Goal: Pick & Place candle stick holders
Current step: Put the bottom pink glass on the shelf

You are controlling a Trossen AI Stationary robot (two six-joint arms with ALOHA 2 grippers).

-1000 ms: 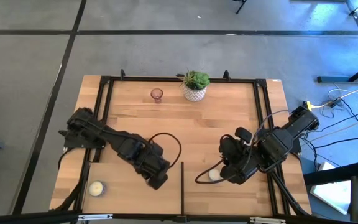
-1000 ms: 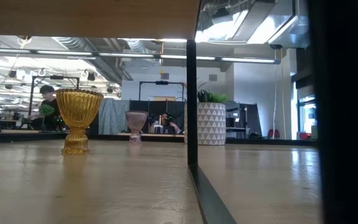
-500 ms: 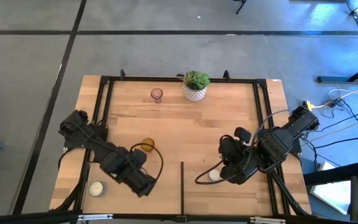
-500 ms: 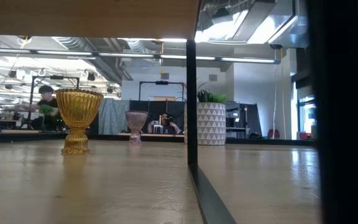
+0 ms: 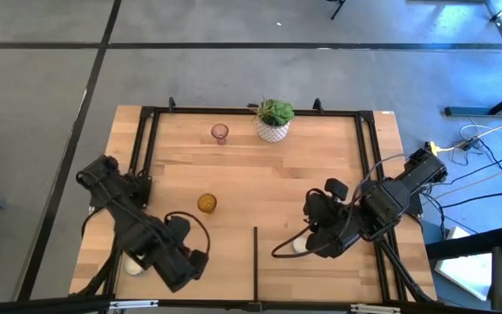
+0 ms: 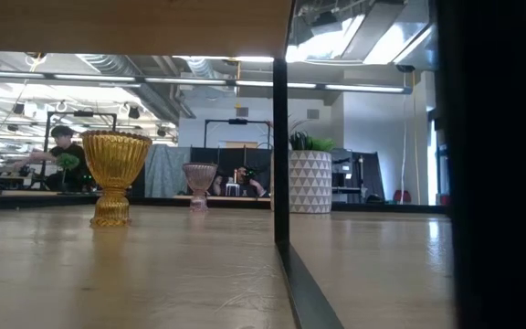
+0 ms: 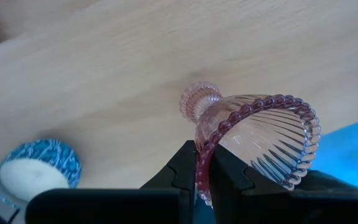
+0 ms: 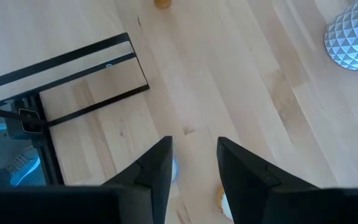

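Observation:
My left gripper is near the table's near left corner, shut on a pinkish ribbed glass candle stick holder. A white holder with a blue-patterned wall stands beside it; in the high view my arm partly covers it. An amber glass holder stands on its foot at mid-table and also shows in the low view. A second pink holder stands near the far edge. My right gripper is open, high over the near right part, with a white holder beside its fingers. My left gripper pinches the pink holder's beaded rim between its two fingers, one finger inside the cup and one outside. The holder is tilted on its side, its foot pointing away from the fingers. I cannot tell whether it is clear of the table.
A white pot with a green plant stands at the far edge's middle. A black frame runs round the table, and a black bar divides its near part. People show in the room behind in the low view.
My left gripper has swung with the pink holder from beside the divider bar toward the table's near left corner. The amber holder, hidden under the arm before, now shows. My right arm has kept almost still.

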